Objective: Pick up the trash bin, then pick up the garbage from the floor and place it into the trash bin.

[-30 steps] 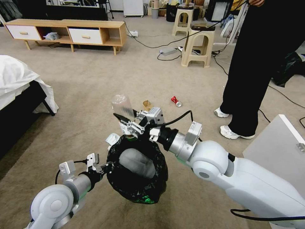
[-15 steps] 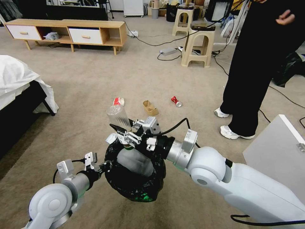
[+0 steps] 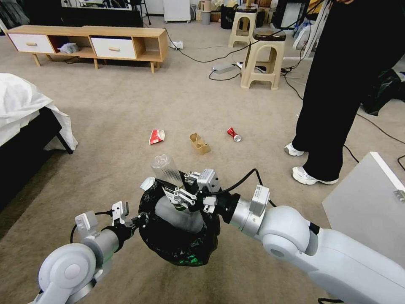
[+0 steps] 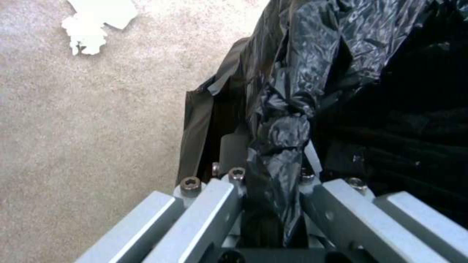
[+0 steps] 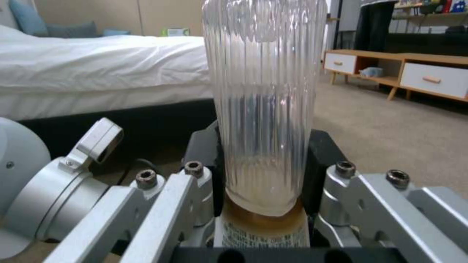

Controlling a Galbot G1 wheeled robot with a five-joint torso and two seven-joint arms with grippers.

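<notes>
My left hand [image 3: 141, 219] pinches the bag-lined rim of the trash bin [image 3: 181, 228], held off the floor. My right hand [image 3: 179, 195] clamps a clear ribbed bottle [image 3: 166, 169], neck down over the bin's mouth, not yet released. Left on the carpet: a red-white wrapper [image 3: 157, 136], a crumpled brown box [image 3: 199, 143], a crushed red can [image 3: 233, 134] and a white tissue [image 4: 95, 22]. The bin's bottom is hidden.

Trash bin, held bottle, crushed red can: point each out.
trash bin [image 3: 181, 247], head view, black bag on its near wall.
bottle [image 5: 265, 91], right wrist view, ribbed clear body.
crushed red can [image 3: 233, 134], head view, its middle.
</notes>
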